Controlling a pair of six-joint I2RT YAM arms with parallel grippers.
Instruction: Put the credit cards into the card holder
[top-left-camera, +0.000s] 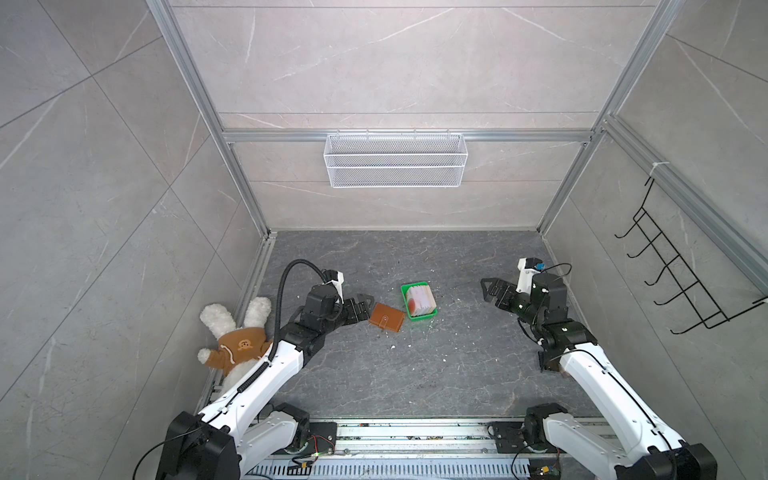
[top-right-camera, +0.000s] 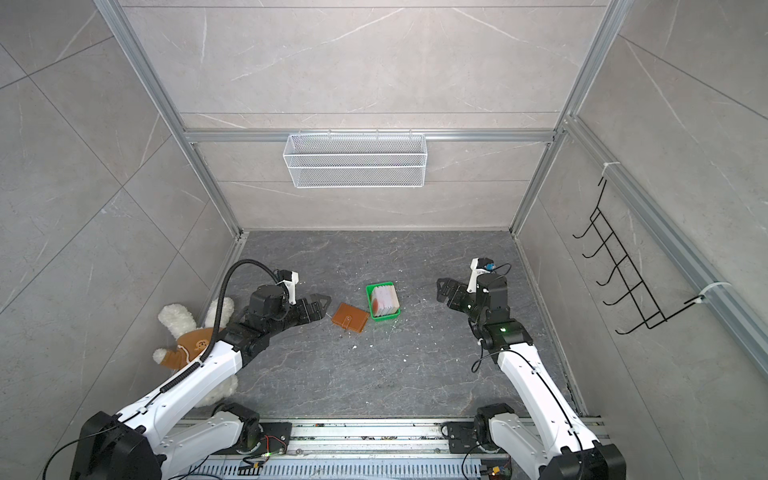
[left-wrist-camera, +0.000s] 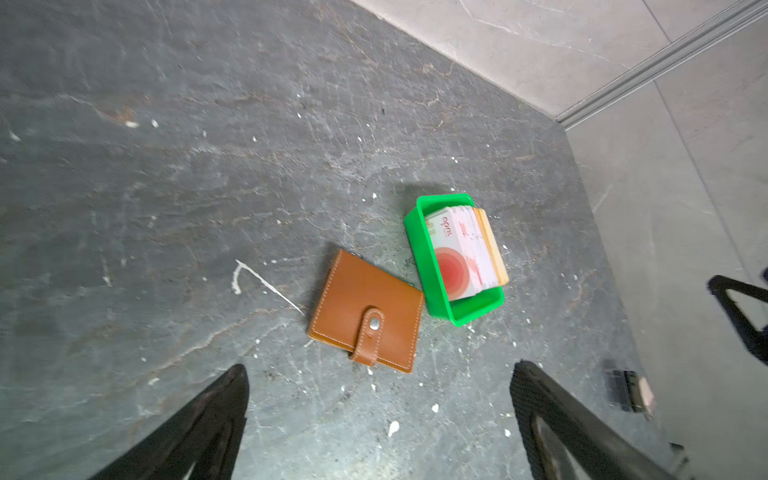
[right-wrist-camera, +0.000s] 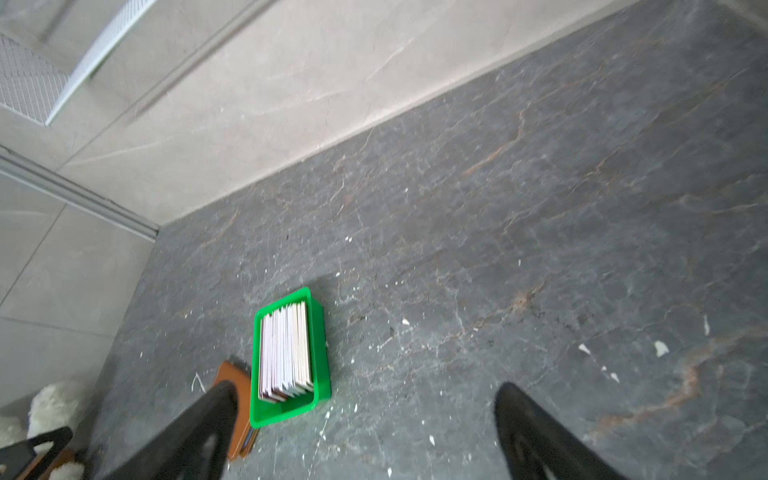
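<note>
Pale grey tiled walls close in a dark, stone-patterned table (top-left-camera: 415, 374) flecked with white chips. A white wire basket (top-left-camera: 395, 160) hangs on the back wall and a black hook rack (top-left-camera: 681, 270) on the right one. Near the middle of the table lies the card holder (top-left-camera: 387, 317), tan leather, folded shut and flat, with its snap tab fastened on top. One of its corners sits right against a small green tray (top-left-camera: 405, 301) on the side toward the table's right edge; I cannot tell whether the two touch. The credit cards (top-left-camera: 420, 301) stand packed on edge inside that tray, leaning a little. The front card's pale face with the red-orange circle is turned toward the card holder. My left hand (top-left-camera: 368, 307) is just beside the card holder, on the side toward the table's left edge, with its fingers spread wide and nothing between them. In my left wrist view the holder lies just ahead of the fingertips (left-wrist-camera: 239, 376), in line with the gap. My right hand (top-left-camera: 485, 291) is well apart from the tray, toward the table's right edge, pointing at it with its fingers also wide apart and empty. In my right wrist view the tray lies ahead of one finger, with the holder partly hidden behind that finger. A white plush rabbit (top-left-camera: 237, 336) in a brown top lies at the table's left edge beside my left arm.
</note>
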